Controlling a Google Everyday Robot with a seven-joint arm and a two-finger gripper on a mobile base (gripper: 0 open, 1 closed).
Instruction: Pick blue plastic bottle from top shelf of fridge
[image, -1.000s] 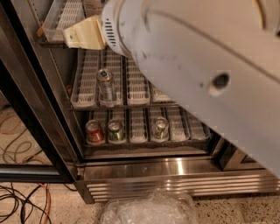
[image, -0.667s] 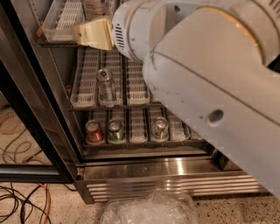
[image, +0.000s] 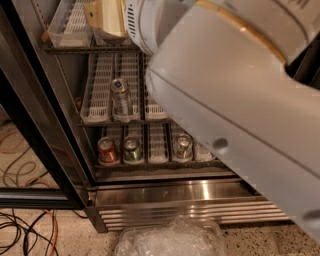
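Observation:
The fridge (image: 190, 202) stands open, with wire racks and white lane trays. The top shelf (image: 67, 31) shows at the upper left with an empty white tray. My gripper (image: 105, 17) is at that shelf, at the top of the view; only its cream-coloured end shows. My large white arm (image: 235, 95) covers the right of the view. The blue plastic bottle is hidden or out of view.
A silver can (image: 121, 97) stands on the middle rack. A red can (image: 107, 150), a green can (image: 132, 149) and a silver can (image: 182, 146) stand on the lower rack. The black door frame (image: 30, 150) is at left, cables (image: 25, 230) on the floor, crumpled clear plastic (image: 170, 240) below.
The gripper's cream end has moved up and slightly right toward the top shelf. The arm now covers more of the right side.

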